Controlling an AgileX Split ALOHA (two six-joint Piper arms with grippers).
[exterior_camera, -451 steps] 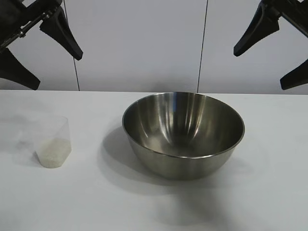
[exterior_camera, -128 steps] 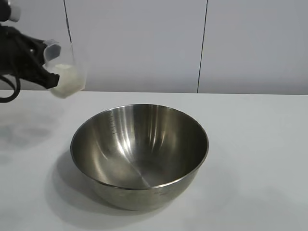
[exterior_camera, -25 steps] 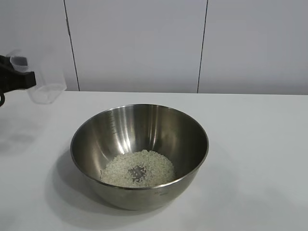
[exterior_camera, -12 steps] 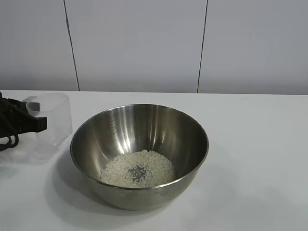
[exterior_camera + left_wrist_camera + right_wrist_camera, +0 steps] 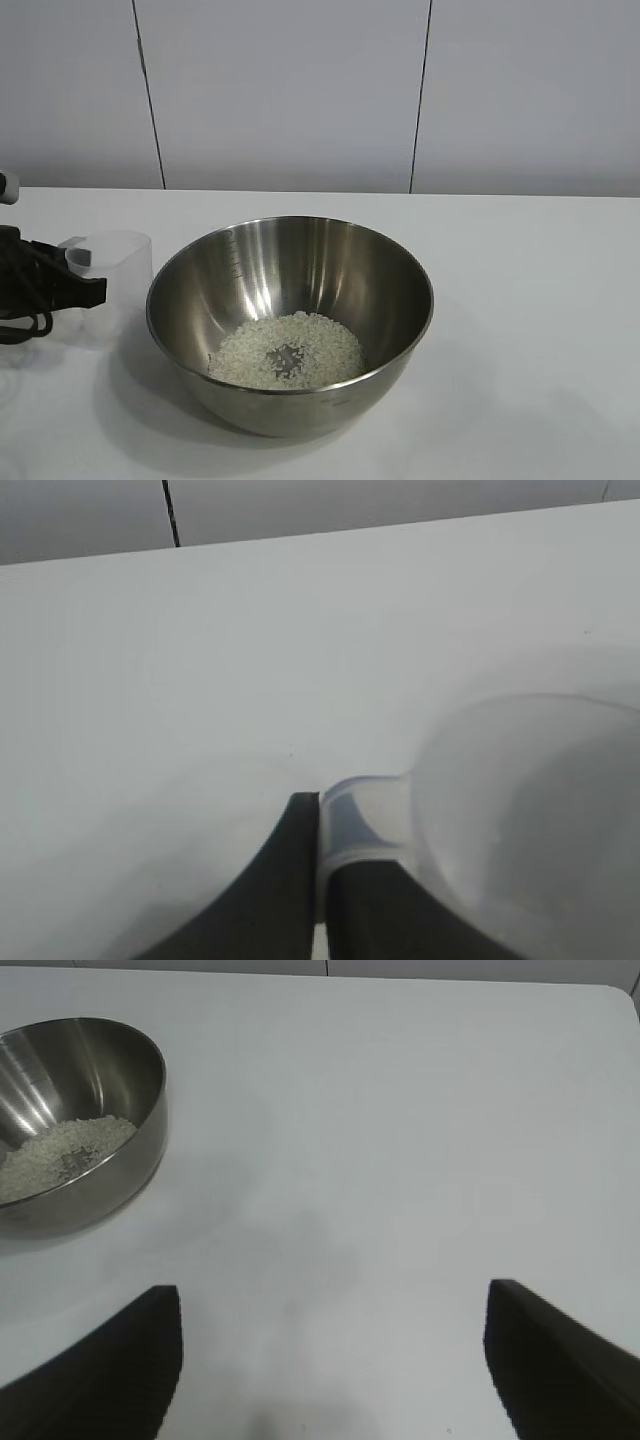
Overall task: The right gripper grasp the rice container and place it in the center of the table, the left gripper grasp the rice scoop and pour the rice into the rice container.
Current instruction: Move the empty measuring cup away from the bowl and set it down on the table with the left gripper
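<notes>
Your pour looks done: the rice [image 5: 288, 350] lies in the rice container [image 5: 290, 322] mid-desk [image 5: 540, 330], the left claw [image 5: 85, 285] is clenched on the emptied rice scoop [image 5: 112, 270] just beside it, and the right claw [image 5: 330, 1360] hangs released, well apart.

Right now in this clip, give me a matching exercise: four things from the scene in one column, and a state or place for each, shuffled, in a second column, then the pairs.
Column one:
1. rice scoop
2. rice
3. right gripper
4. left gripper

Column two:
A. open over bare table, holding nothing
B. heaped in the bottom of the rice container
C. shut on a clear tab handle
D. empty, upright, beside the rice container on its left in the exterior view

Pairs: 1-D, 2-B, 3-A, 4-C
</notes>
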